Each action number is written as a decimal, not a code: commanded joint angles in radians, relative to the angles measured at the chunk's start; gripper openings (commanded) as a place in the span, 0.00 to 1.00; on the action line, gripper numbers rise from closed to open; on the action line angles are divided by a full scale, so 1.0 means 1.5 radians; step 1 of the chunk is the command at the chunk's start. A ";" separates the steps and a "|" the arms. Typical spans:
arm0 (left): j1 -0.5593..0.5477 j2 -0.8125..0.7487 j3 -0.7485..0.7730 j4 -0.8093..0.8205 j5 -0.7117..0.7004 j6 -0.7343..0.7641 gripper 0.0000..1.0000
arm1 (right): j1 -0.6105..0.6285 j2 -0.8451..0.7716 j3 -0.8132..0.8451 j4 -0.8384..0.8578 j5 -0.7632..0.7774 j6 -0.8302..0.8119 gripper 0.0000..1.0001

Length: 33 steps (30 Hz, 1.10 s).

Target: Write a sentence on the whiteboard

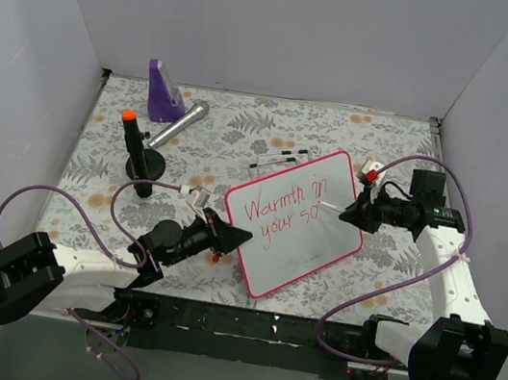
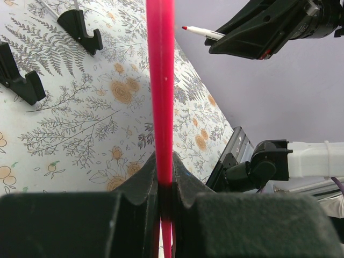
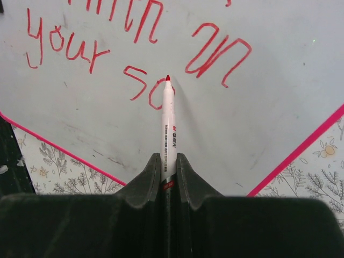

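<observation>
Red lettering, the sentence (image 1: 280,212), so far reads "Warmth in your so" on the whiteboard (image 1: 308,248), which sits askew at the middle of the tabletop (image 1: 379,143), between the two arms. The right end effector (image 1: 352,213) is clenched on a marker (image 3: 169,126) whose tip is at the right side of the "o"; I cannot tell whether it touches the board. The left end effector (image 1: 232,236) is clamped on the board's pink frame at its near-left edge.

By my reckoning "ul" is left to write. The tip should press lightly and evenly and travel right along the second line at matching spacing. The left grip must stay firm so the board does not slide.

Only the right wrist view shows the strokes close up and the free space to their right. Only the left wrist view shows the frame seated edge-on deep between the fingers.
</observation>
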 commanded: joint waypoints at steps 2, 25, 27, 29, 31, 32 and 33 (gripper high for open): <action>-0.002 -0.021 -0.002 0.033 0.007 0.016 0.00 | -0.039 -0.013 0.013 -0.037 -0.022 -0.041 0.01; -0.002 -0.027 -0.012 0.046 0.009 0.015 0.00 | -0.064 0.003 -0.006 -0.019 -0.023 -0.058 0.01; -0.002 -0.028 -0.010 0.044 0.011 0.015 0.00 | -0.064 0.008 -0.005 -0.020 -0.022 -0.057 0.01; -0.001 -0.028 -0.009 0.044 0.013 0.015 0.00 | -0.063 0.014 -0.005 -0.019 -0.023 -0.056 0.01; -0.001 -0.028 -0.012 0.045 0.013 0.015 0.00 | -0.063 0.019 -0.004 -0.015 -0.024 -0.050 0.01; -0.002 -0.028 -0.011 0.047 0.014 0.013 0.00 | -0.062 0.022 -0.004 -0.013 -0.023 -0.049 0.01; -0.002 -0.026 -0.011 0.048 0.013 0.013 0.00 | -0.063 0.025 -0.001 -0.011 -0.023 -0.048 0.01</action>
